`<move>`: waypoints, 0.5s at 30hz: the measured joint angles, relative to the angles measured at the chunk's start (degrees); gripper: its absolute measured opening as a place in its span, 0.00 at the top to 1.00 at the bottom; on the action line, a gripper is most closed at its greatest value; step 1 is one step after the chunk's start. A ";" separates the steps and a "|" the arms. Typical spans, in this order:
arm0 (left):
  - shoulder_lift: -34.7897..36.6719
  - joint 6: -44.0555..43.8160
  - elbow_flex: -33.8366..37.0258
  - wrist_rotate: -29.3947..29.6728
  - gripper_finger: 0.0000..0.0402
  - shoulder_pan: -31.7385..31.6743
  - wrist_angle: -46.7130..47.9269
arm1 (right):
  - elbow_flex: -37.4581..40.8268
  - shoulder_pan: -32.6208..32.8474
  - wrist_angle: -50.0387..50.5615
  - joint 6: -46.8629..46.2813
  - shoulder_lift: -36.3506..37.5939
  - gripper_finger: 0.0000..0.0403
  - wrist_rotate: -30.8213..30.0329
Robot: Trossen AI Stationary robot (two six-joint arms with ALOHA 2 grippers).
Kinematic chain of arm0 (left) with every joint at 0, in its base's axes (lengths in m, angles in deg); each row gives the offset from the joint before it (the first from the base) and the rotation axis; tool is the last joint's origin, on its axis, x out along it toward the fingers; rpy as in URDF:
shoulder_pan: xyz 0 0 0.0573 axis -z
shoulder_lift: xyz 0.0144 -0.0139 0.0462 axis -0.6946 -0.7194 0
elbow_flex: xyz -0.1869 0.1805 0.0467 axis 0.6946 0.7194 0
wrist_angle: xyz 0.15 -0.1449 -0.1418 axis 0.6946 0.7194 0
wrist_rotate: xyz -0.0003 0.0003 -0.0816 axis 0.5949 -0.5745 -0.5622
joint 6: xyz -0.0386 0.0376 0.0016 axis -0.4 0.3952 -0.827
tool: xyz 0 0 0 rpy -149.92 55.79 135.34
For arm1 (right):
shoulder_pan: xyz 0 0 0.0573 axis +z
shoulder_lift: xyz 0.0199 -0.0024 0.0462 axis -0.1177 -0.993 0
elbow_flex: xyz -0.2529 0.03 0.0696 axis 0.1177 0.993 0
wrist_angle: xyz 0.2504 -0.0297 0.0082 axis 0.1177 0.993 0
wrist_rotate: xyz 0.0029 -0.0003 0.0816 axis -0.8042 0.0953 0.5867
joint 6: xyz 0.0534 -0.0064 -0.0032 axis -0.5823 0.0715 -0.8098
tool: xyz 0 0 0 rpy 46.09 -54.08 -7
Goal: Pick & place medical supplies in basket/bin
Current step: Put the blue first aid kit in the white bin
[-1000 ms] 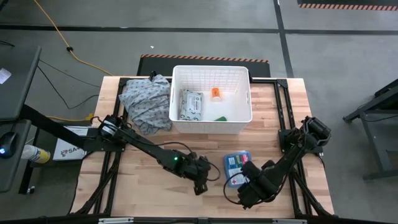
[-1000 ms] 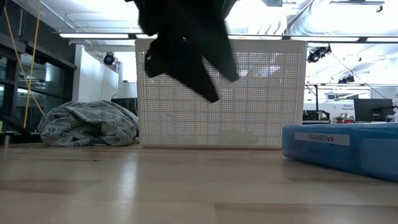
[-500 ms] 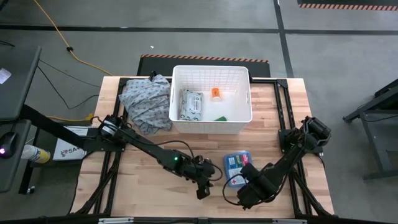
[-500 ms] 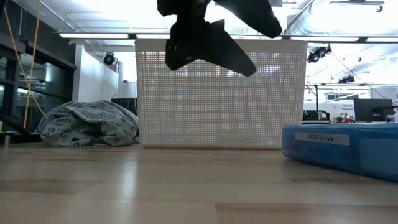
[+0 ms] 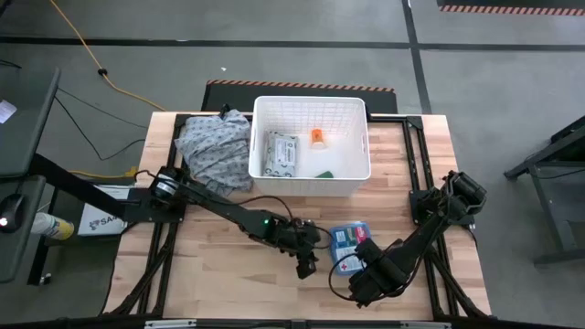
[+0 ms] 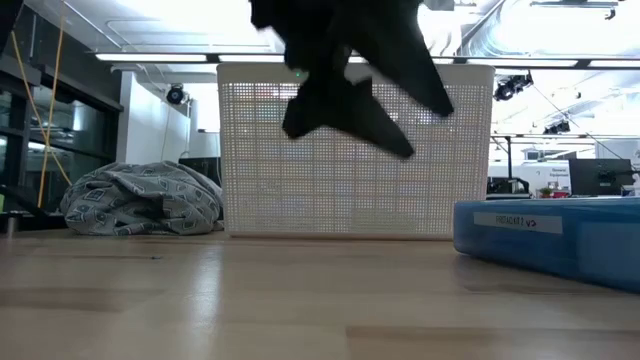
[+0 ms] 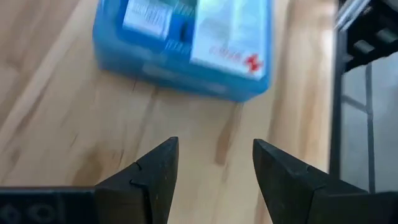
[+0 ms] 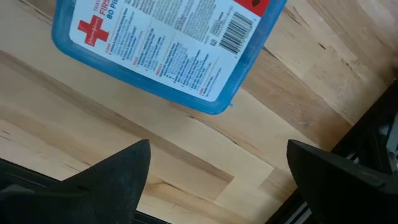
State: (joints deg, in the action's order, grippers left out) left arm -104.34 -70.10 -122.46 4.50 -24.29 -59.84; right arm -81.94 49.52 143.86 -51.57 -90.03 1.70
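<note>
Left gripper (image 5: 308, 265) hovers open and empty beside blue box (image 5: 348, 247) on table (image 5: 219, 274)

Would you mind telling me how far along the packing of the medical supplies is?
Done: the wipes pack, orange bottle and green tube lie in the white basket. In hand: nothing; the open left gripper hangs beside the blue box, the open right gripper nearby. Left: the blue box, on the table.
</note>
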 joint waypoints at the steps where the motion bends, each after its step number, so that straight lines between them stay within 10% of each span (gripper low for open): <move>1: -0.72 -0.48 0.05 -0.85 0.41 -0.24 -0.12 | 0.00 0.00 0.20 -0.02 0.00 0.09 -0.01; 15: -7.24 -5.24 0.07 -11.92 0.41 -1.38 -12.69 | 0.01 1.06 0.71 -0.04 -0.02 0.10 -1.02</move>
State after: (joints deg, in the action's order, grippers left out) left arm -111.58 -75.34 -122.38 -7.42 -25.67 -72.54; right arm -81.94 50.59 144.58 -51.61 -90.06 0.69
